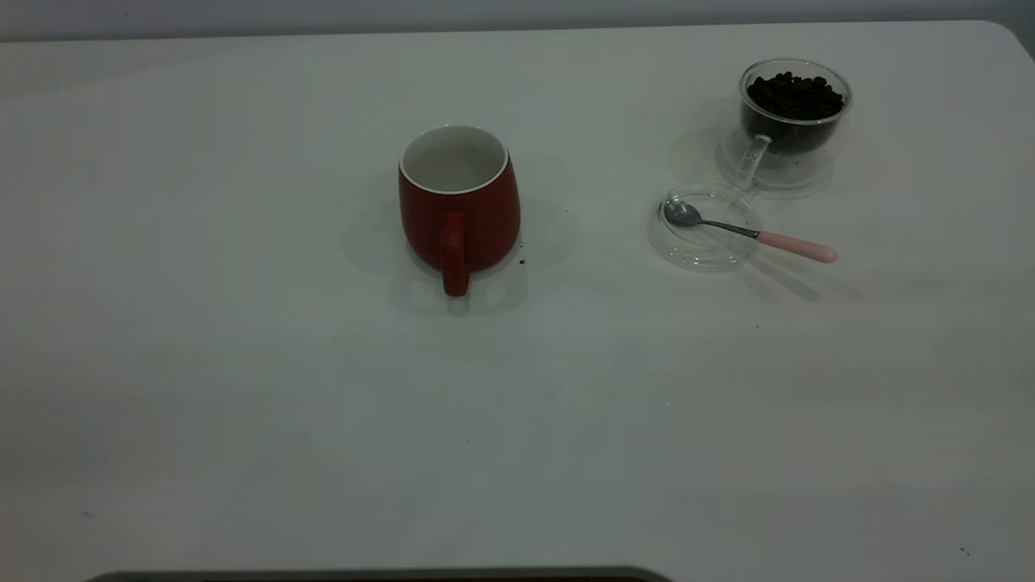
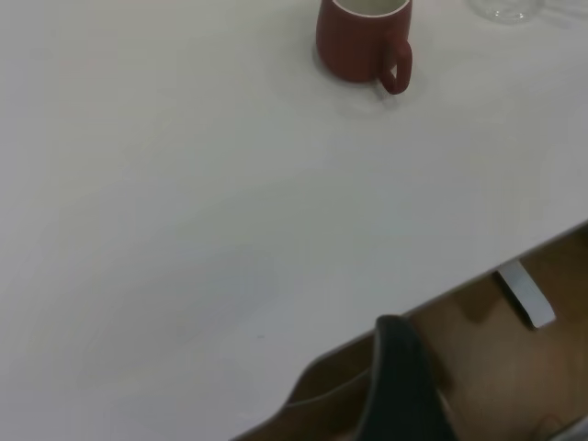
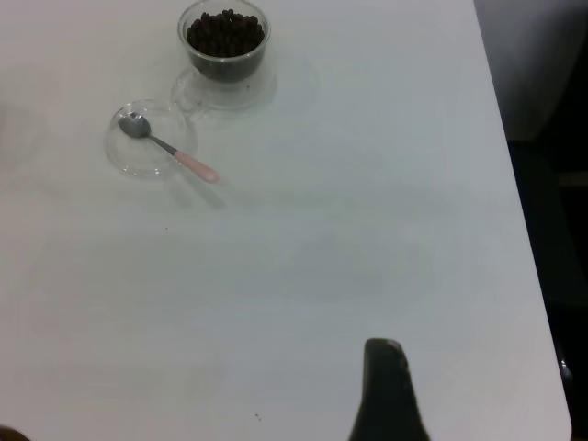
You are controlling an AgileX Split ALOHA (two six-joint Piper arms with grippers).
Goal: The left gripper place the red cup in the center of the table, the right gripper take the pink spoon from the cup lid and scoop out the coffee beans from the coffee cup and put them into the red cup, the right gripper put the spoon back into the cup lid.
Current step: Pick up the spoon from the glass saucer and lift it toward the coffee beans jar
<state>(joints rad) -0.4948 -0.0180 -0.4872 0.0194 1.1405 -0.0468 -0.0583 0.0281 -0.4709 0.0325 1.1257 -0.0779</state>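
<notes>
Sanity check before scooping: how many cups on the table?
2: the red cup mid-table, and the coffee cup with beans at the far right, behind the cup lid.

White counter point(image 2: 184, 202) fills most of the left wrist view. Red cup point(image 2: 360, 41) stands upright on it, far from the camera, loop handle point(image 2: 397, 69) turned toward the counter's edge, white inside showing. A clear glass piece point(image 2: 505, 9), cut off by the frame, sits just beyond the cup. Left pincer point(image 2: 400, 386): one dark tip visible, over the counter's edge, well apart from the cup. Brown floor point(image 2: 496, 367) beyond the edge.
</notes>
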